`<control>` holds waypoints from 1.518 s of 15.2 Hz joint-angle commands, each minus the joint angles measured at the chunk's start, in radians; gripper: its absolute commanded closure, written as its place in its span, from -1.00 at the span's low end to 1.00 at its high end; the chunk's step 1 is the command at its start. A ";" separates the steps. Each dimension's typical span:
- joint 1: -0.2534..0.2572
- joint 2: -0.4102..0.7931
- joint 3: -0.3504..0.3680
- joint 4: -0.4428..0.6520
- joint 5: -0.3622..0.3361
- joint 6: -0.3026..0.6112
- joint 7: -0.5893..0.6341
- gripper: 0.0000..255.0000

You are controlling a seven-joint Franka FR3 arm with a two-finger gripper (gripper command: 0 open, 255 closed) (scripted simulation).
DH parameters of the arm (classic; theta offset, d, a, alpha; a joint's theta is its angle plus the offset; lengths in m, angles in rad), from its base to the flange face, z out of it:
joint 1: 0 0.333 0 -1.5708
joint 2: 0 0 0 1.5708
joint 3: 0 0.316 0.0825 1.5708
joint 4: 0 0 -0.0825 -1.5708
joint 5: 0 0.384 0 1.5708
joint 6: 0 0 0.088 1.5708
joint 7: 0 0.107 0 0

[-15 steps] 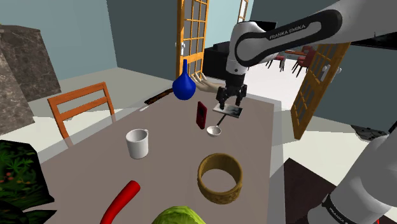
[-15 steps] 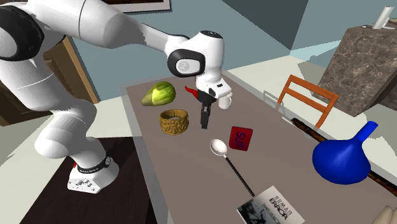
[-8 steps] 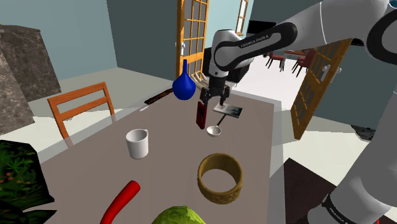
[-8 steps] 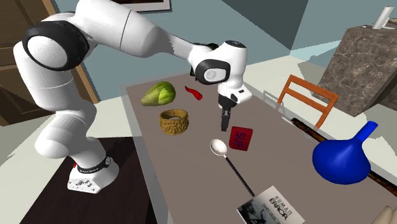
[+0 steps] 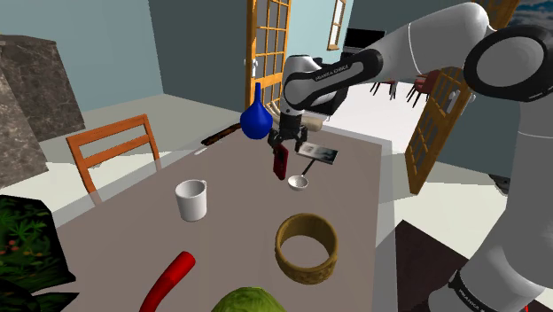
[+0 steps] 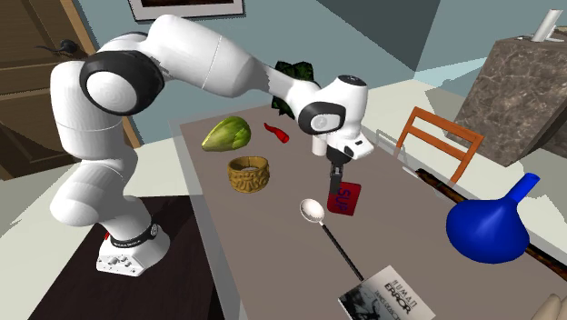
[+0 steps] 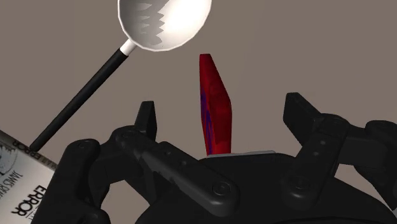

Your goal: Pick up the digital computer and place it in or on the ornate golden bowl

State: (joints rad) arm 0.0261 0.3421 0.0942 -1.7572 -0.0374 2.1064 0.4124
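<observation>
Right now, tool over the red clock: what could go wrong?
1. The red clock stands upright on a thin edge, untouched between the open fingers of the tool. An off-centre close could tip it flat.
2. The spoon lies close beside the clock, so coming lower might knock it.

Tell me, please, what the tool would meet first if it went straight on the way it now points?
Most likely the red computer, standing on edge on the table, right between the tool's open fingers, which do not touch it. Its top edge comes first; how near is hard to judge.
</observation>
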 commanded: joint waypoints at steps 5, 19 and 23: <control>0.001 0.023 -0.001 -0.019 -0.003 0.043 0.002 -1.00; 0.001 0.024 -0.001 -0.019 -0.003 0.043 0.002 1.00; 0.001 0.012 -0.001 -0.008 -0.002 0.020 0.001 1.00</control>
State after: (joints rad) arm 0.0259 0.3573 0.0931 -1.7718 -0.0394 2.1368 0.4130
